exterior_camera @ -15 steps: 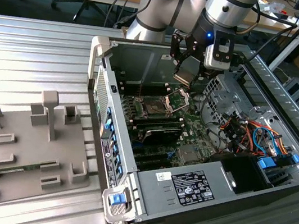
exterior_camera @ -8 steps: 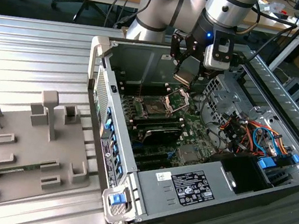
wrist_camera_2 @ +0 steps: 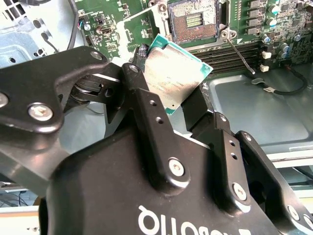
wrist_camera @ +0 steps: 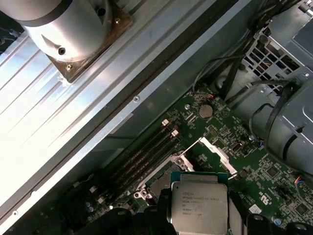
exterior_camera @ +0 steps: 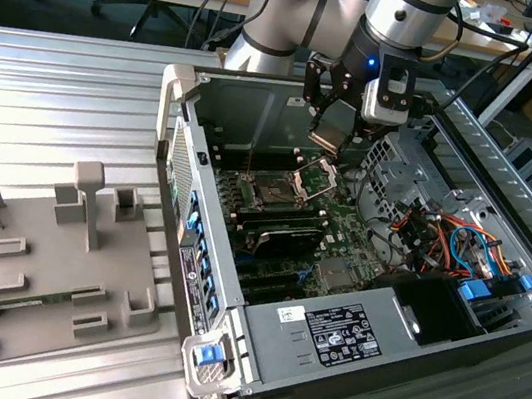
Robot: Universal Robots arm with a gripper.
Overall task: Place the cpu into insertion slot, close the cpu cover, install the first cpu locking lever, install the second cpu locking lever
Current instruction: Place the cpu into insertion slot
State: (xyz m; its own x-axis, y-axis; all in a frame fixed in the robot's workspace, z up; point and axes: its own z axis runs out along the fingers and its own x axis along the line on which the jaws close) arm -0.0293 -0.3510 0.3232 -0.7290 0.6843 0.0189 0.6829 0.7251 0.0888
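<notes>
CPU (wrist_camera: 199,208), clamped edgewise and tilted in the gripper (exterior_camera: 328,123) above the motherboard (exterior_camera: 341,240), hangs at one o'clock from the open insertion slot (exterior_camera: 272,192) in the exterior view, so a skewed or off-centre descent could bend that slot's pins.

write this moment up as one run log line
pincer: shut on cpu | cpu: held in air, not in socket | socket: empty | cpu cover: open, raised
</notes>
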